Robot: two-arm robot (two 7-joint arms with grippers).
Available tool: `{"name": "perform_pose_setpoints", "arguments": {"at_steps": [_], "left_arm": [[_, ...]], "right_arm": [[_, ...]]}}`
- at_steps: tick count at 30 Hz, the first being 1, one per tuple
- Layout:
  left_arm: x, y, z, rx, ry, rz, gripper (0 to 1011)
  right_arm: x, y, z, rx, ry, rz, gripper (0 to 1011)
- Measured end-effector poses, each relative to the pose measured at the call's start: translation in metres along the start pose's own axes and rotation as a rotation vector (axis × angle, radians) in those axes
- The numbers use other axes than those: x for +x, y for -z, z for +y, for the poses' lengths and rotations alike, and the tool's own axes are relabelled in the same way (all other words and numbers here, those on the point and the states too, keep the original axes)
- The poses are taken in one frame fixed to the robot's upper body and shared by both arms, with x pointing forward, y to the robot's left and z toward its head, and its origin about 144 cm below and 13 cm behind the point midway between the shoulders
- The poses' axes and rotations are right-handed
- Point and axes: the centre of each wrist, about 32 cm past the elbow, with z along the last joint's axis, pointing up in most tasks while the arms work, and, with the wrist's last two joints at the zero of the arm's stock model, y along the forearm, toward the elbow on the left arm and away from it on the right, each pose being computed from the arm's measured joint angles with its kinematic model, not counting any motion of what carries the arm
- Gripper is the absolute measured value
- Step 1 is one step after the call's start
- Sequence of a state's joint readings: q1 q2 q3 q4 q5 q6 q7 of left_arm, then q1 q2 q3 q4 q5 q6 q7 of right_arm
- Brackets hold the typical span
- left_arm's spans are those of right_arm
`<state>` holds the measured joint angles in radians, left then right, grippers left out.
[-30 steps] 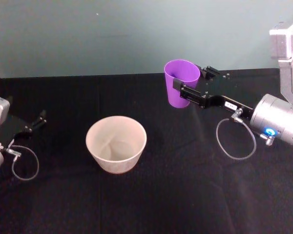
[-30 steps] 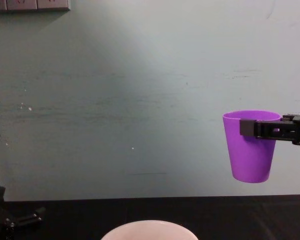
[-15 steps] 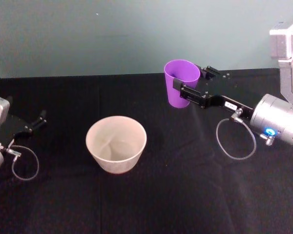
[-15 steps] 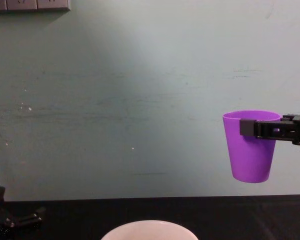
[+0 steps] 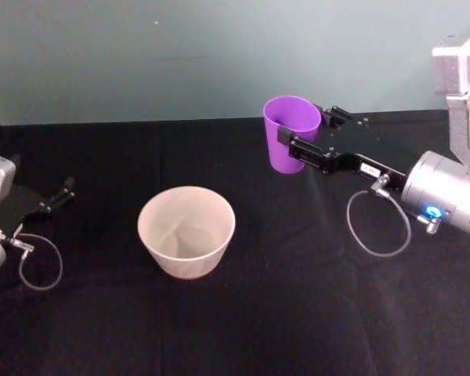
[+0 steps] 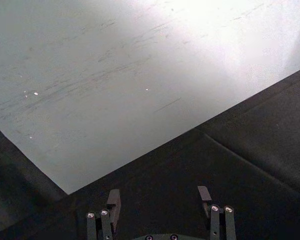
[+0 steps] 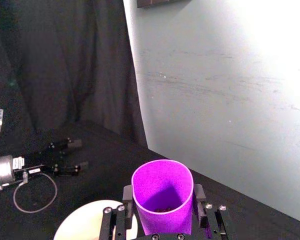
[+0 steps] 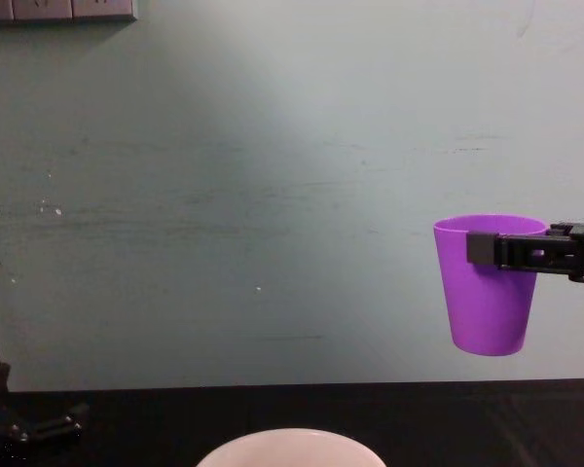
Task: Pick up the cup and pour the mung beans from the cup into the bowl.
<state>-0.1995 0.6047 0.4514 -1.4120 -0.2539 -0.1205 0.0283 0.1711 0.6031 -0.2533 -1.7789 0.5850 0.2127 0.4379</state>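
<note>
My right gripper is shut on the purple cup, holding it upright well above the black table, at the back right. From the side the cup hangs clear of the surface with the fingers clamped just under its rim. Looking down into the cup, I see a few dark mung beans at its bottom. The whitish bowl stands on the table to the front left of the cup; its rim shows low in the chest view. My left gripper rests open at the table's left edge.
The black cloth covers the whole table, with a pale green wall behind it. A cable loop hangs from my right wrist, another loop from the left. Open space lies around the bowl.
</note>
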Motion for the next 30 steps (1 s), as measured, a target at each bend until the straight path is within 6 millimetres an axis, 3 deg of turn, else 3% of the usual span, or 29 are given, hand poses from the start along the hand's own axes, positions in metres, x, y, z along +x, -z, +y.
{"name": "perform_pose_setpoints", "arguments": {"at_steps": [30], "left_arm": [[0.0000,0.0000,0.0000,0.000,0.000,0.000,1000]], "right_arm": [[0.0000,0.0000,0.0000,0.000,0.000,0.000,715]]}}
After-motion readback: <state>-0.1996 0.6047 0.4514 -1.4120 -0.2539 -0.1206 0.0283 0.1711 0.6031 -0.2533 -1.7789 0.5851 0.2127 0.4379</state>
